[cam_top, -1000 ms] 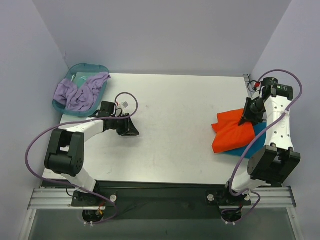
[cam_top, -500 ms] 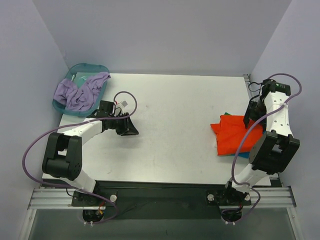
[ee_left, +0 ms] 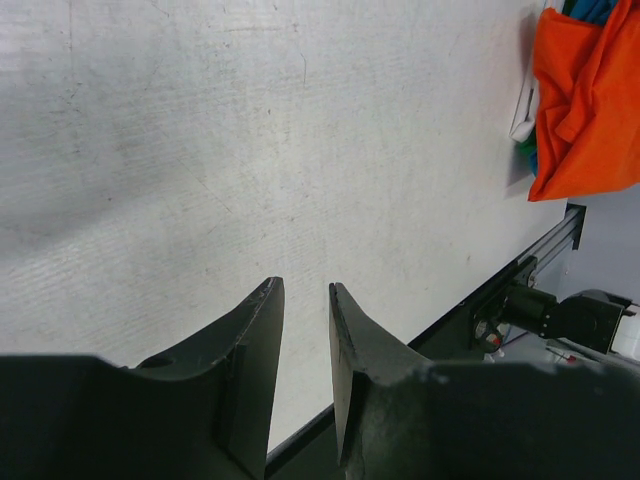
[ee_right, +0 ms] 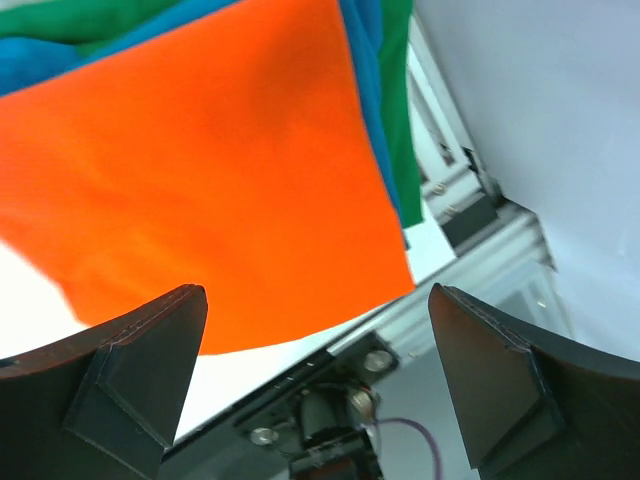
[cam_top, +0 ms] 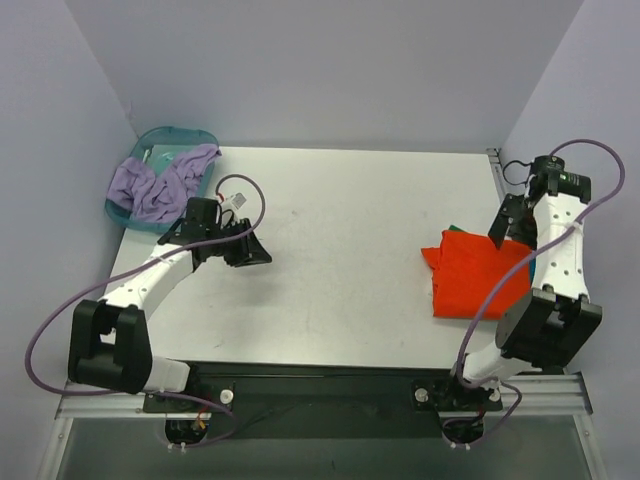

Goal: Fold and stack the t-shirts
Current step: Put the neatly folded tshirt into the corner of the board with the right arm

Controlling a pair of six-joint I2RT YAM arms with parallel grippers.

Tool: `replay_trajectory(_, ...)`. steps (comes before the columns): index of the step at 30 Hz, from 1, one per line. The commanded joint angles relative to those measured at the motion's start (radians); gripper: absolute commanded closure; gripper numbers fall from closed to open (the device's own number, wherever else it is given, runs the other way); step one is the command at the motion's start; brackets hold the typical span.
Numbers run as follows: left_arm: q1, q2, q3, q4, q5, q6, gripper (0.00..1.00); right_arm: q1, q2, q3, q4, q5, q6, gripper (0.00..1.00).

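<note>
A bright orange-red t-shirt [cam_top: 475,272] lies folded on top of the stack at the table's right side. In the right wrist view it [ee_right: 200,170] covers a teal-blue shirt [ee_right: 365,60] and a green one [ee_right: 397,100], which show only at the edges. My right gripper [cam_top: 503,228] hangs above the stack's far right corner. Its jaws [ee_right: 318,290] are wide open and hold nothing. My left gripper [cam_top: 255,252] hovers low over bare table left of centre. Its fingers [ee_left: 303,285] stand a narrow gap apart with nothing between them. The orange shirt [ee_left: 590,100] also shows far off in the left wrist view.
A translucent teal basin [cam_top: 205,137] holding crumpled lilac cloth [cam_top: 160,185] sits at the far left corner. Walls close in the left, back and right. A metal rail [cam_top: 320,395] runs along the near edge, close to the stack [ee_right: 480,260].
My right gripper opened wide, released the orange shirt and moved to the right. The shirt now lies flat on the stack. My left arm shifted slightly to the left.
</note>
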Motion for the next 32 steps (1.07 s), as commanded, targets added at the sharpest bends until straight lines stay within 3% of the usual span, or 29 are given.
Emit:
replay_trajectory(1, 0.006, -0.095, 0.025, -0.032, -0.051, -0.016, 0.65, 0.005, -0.152, -0.042, 0.025, -0.114, 0.022, 0.00)
replay_trajectory(5, 0.007, -0.177, 0.010, -0.067, -0.120, -0.031, 0.64, 0.055, -0.299, -0.155, 0.126, -0.298, 0.034, 0.00)
replay_trajectory(18, 0.007, -0.495, -0.059, -0.187, -0.298, -0.079, 0.65, 0.376, -0.654, -0.589, 0.453, -0.524, 0.194, 0.00)
replay_trajectory(23, 0.007, -0.605, -0.115, -0.240, -0.330, -0.099, 0.65, 0.497, -0.682, -0.732, 0.499, -0.530, 0.215, 0.00)
replay_trajectory(32, 0.006, -0.797, -0.130, -0.432, -0.387, -0.113, 0.67, 0.535, -0.731, -0.769, 0.489, -0.552, 0.215, 0.00)
